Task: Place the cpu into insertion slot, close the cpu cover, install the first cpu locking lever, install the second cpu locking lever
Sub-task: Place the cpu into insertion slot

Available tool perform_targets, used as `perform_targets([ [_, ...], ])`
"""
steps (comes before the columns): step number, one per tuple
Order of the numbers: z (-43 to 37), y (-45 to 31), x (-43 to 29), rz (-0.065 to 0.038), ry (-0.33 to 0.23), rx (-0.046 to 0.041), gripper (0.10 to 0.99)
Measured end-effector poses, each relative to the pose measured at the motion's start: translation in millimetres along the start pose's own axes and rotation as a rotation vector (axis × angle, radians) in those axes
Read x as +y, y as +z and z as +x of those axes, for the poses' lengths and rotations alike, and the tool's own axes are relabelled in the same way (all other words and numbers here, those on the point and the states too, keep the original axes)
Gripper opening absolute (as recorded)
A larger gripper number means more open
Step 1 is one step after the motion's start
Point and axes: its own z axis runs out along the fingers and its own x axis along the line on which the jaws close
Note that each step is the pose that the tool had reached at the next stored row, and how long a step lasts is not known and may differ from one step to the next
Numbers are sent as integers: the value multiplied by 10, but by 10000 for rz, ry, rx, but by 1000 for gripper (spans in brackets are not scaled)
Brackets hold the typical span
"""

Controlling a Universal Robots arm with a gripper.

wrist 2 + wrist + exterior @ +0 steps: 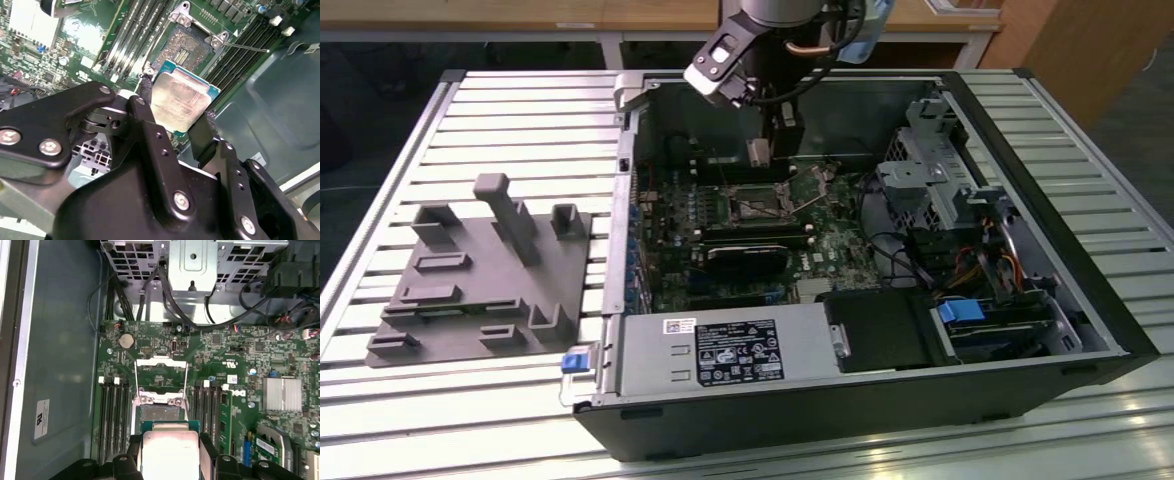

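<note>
In the second wrist view, the cpu (182,97) was held by two of its side edges in the end effector (176,112), which squeezed it tight. The chip hung in the air near the insertion slot (186,44) and did not touch it. It looked small, light, stiff and easy to hurt, so the edges seemed the safest place to hold. The cpu cover (160,396) lay flipped open beside the slot. In the exterior view, the arm (774,20) reached down into the computer case (1067,300), over the slot.
</note>
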Motion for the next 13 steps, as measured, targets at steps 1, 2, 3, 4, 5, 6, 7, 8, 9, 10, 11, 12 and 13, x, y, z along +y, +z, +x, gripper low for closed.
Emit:
perform_targets([
  [1,7,19,7,1,-1,-9,541],
  [2,11,38,10,1,-6,-15,541],
  [3,12,56,12,1,-11,-22,541],
  [4,11,70,11,1,-10,-24,541],
  [5,11,79,11,1,-11,-24,541],
  [6,10,86,12,0,-11,-24,541],
  [7,10,93,13,1,-13,-24,541],
  [8,10,98,13,1,-12,-24,541],
  [9,9,106,12,1,-12,-24,541],
  [10,9,112,11,1,-12,-23,541],
  [11,9,116,11,1,-12,-24,541],
  [12,9,120,11,1,-12,-25,541],
  [13,9,123,11,2,-12,-25,541],
])
